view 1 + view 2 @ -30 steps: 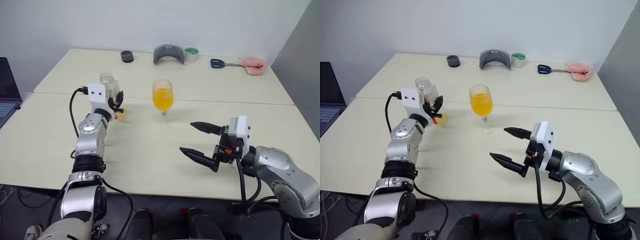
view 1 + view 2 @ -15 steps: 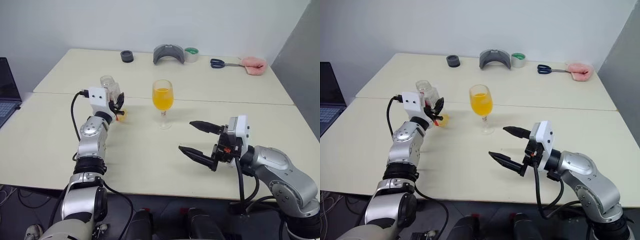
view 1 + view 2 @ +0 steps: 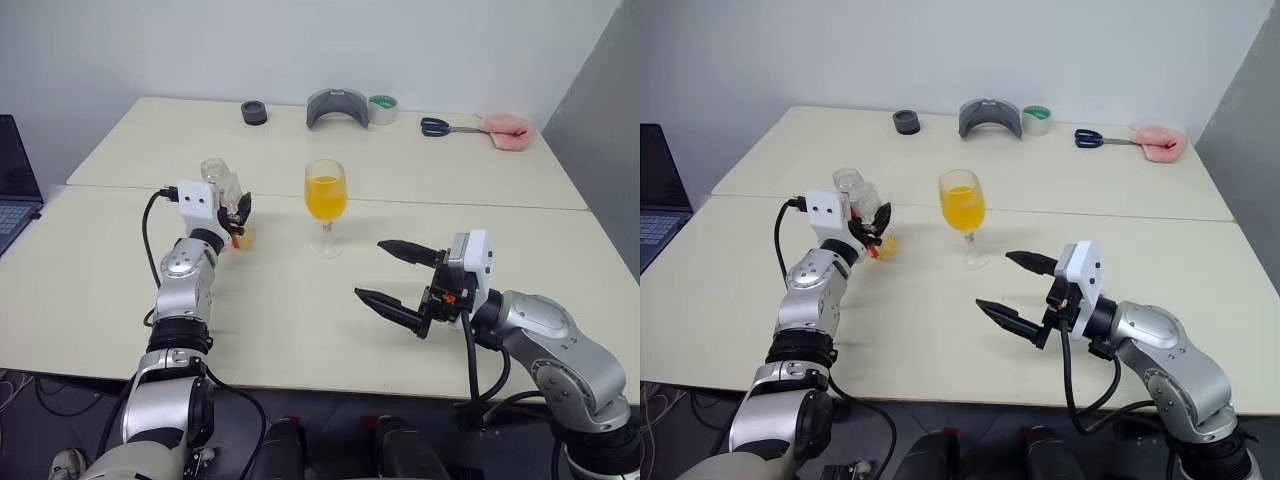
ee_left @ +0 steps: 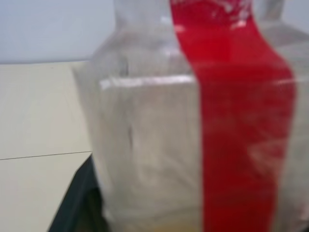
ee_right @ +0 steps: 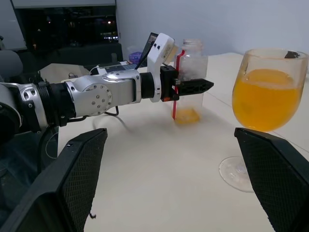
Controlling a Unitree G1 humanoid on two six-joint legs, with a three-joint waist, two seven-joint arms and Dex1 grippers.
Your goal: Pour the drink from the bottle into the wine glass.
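Right wrist view: bottle upright on table.
Left gripper was seen bracketing it, grip unclear; right gripper was spread wide; drink was seen in wine glass.

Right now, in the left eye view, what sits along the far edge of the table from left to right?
Black ring → grey curved piece → green-centred tape roll → scissors → pink cloth.
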